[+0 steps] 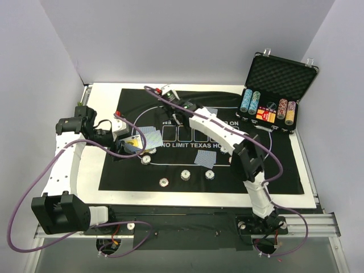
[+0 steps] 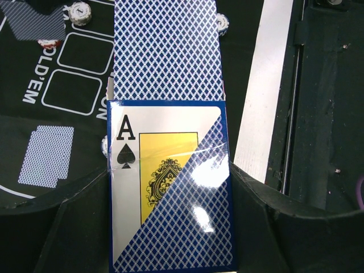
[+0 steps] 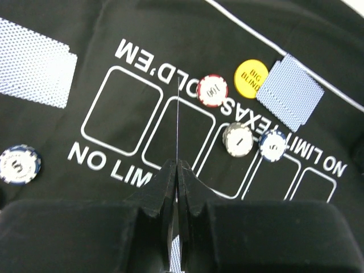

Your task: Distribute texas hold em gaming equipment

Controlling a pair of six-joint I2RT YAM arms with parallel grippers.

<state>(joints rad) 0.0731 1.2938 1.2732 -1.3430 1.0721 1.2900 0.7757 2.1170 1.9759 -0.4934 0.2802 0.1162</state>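
My left gripper [image 1: 126,147] [image 2: 170,227] is shut on a blue card box [image 2: 170,187] printed with an ace of spades, and blue-backed cards [image 2: 166,51] stick out of its far end. My right gripper [image 1: 178,118] [image 3: 177,168] is shut on a single card [image 3: 177,119], seen edge-on above the mat's printed boxes. Under it lie a red chip [image 3: 213,90], a yellow disc [image 3: 251,78], a white chip [image 3: 236,138] and a blue chip [image 3: 273,145]. Dealt blue-backed cards [image 1: 205,160] [image 3: 290,91] lie face down on the black mat [image 1: 256,176].
An open black case [image 1: 280,77] with tall chip columns stands at the back right. Several chips [image 1: 185,175] sit in a row along the mat's near side. More cards [image 1: 151,132] lie close to the left gripper. Grey walls close in left, right and behind.
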